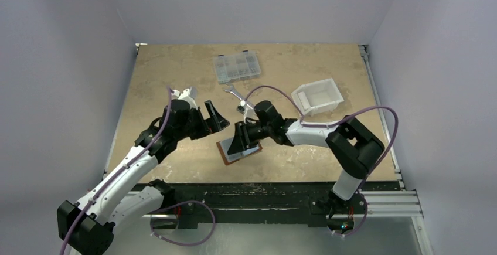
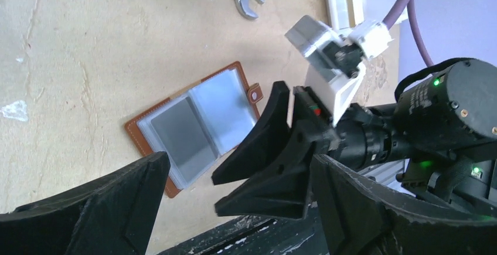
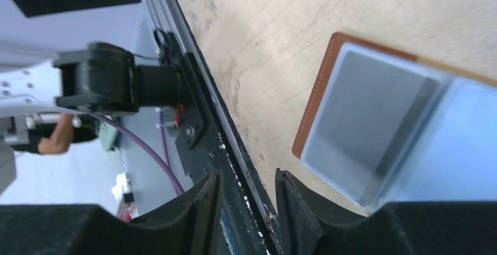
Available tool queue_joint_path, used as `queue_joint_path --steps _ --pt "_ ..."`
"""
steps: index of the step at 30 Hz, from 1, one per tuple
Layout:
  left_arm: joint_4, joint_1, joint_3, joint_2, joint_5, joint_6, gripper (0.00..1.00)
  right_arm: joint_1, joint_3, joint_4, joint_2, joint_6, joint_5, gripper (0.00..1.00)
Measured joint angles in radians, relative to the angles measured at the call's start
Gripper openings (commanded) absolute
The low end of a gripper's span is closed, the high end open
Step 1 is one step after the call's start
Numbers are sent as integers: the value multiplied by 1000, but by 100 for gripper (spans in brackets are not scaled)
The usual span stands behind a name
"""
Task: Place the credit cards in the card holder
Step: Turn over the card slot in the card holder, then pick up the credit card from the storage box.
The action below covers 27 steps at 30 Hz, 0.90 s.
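The card holder (image 1: 246, 153) lies open on the table near the front edge, with a brown leather rim and clear sleeves inside. In the left wrist view (image 2: 193, 127) its snap tab (image 2: 255, 94) points right. A grey credit card (image 2: 179, 133) sits in one sleeve, also seen in the right wrist view (image 3: 366, 114). The other sleeve looks pale bluish (image 3: 463, 143). No loose card shows. My right gripper (image 3: 247, 208) hovers over the holder's near end (image 1: 237, 143), slightly open and empty. My left gripper (image 2: 240, 208) is wide open and empty, just left of it (image 1: 218, 117).
A silver wrench (image 1: 234, 92) lies behind the holder. A clear compartment box (image 1: 237, 67) stands at the back. A white plastic bin (image 1: 318, 97) is at the right. The black rail (image 1: 258, 193) runs along the table's front edge, close to the holder.
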Motion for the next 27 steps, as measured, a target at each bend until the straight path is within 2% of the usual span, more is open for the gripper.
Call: queue_joint_path --steps 3,6,9,12,15,18,22,27 --pt "-5 1 23 0 -2 21 100 -63 -32 16 -58 6 -43 51" --pt "5 2 36 42 30 38 100 -206 -35 -93 -173 -65 -6 57" --pt "22 5 66 145 106 60 100 -363 -11 -240 -289 -149 100 74" --pt "14 5 146 273 190 103 100 -498 81 -399 -346 -232 275 92" --pt "9 5 265 384 254 158 100 -581 189 -497 -346 -307 417 94" --pt "10 5 373 444 299 218 100 -660 288 -557 -306 -369 480 95" --pt "14 5 438 466 333 295 100 -736 333 -568 -217 -417 486 96" --pt "12 5 438 487 349 366 99 -772 354 -593 -70 -464 445 95"
